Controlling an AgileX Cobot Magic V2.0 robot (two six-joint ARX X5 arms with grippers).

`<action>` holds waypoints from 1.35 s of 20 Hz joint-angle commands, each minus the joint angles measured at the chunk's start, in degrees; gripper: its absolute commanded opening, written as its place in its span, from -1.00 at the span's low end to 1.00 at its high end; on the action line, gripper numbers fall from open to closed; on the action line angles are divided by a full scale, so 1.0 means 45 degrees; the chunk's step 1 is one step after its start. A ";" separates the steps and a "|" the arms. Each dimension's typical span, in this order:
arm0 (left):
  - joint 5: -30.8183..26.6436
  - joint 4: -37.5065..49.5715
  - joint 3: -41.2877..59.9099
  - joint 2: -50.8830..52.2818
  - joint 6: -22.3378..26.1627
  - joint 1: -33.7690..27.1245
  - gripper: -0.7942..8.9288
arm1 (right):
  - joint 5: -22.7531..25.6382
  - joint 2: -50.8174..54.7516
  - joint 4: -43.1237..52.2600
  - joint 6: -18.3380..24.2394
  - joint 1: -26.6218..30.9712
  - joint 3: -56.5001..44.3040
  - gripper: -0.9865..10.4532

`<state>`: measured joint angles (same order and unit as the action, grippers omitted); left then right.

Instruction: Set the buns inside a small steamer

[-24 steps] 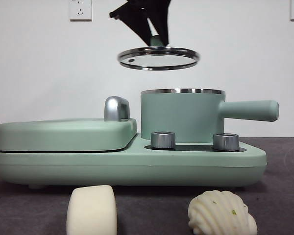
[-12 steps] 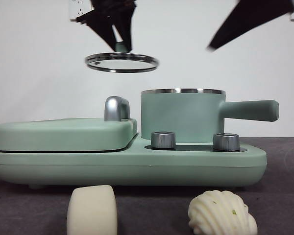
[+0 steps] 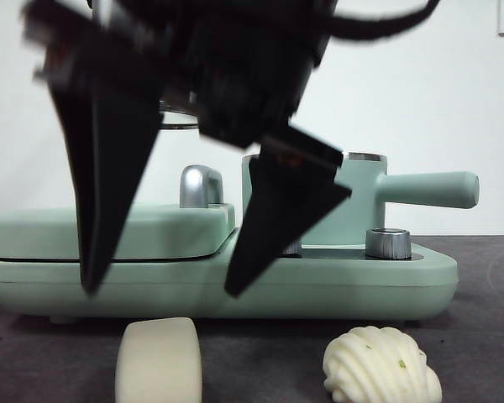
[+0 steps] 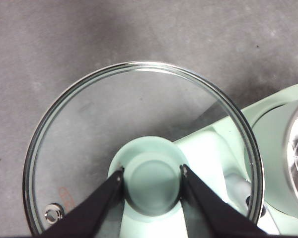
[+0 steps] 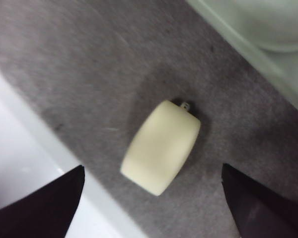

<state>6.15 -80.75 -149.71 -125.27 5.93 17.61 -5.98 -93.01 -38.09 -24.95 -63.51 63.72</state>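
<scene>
My right gripper [image 3: 161,291] is open wide and hangs large and dark just above the smooth bun [image 3: 158,361]; the right wrist view shows that bun [image 5: 161,148] between the spread jaws of this gripper [image 5: 152,167]. The ridged bun [image 3: 378,365] lies to its right on the table. My left gripper [image 4: 152,173] is shut on the green knob [image 4: 151,186] of the glass lid [image 4: 139,99] and holds it in the air to the left of the small steamer [image 3: 361,201], which stands uncovered. In the front view only a sliver of the lid [image 3: 175,117] shows behind the right arm.
The steamer stands on a mint-green appliance base [image 3: 361,281] with steel dials [image 3: 388,243]. A flat lidded griddle [image 3: 34,231] with a chrome handle [image 3: 200,186] takes up its left half. The steamer's side handle [image 3: 428,189] sticks out to the right. The table is dark grey.
The left gripper has carried the lid further left, away from the steamer. The right arm has swung in from the upper right and dropped, jaws open, over the smooth bun.
</scene>
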 commanded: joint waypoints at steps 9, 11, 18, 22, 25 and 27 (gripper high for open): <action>0.0068 0.0112 -0.0568 0.0121 -0.0136 0.0005 -0.68 | 0.0194 -0.1831 0.0937 -0.0092 -0.0180 0.0248 -0.48; 0.0068 0.0102 -0.0568 0.0121 -0.0136 0.0005 -0.68 | 0.0204 -0.1821 0.1010 -0.0029 -0.0180 0.0277 -0.55; 0.0068 0.0068 -0.0568 0.0121 -0.0136 -0.0034 -0.68 | 0.0194 -0.1729 -0.3555 0.1394 0.0826 0.4099 -0.55; 0.0068 0.0000 -0.0568 0.0121 -0.0136 -0.0170 -0.68 | 0.0189 -0.1821 -0.6693 0.2565 0.2618 0.7596 -0.55; 0.0068 -0.0015 -0.0568 0.0121 -0.0136 -0.0257 -0.68 | 0.0306 -0.2356 -0.7834 0.3351 0.4260 0.9991 -0.55; 0.0068 -0.0015 -0.0568 0.0121 -0.0136 -0.0267 -0.69 | 0.0335 -0.2929 -0.8068 0.3662 0.5124 1.1132 -0.55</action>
<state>6.17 -80.84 -149.73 -125.27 5.78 16.16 -4.47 -104.64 -74.15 -10.31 -39.68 112.95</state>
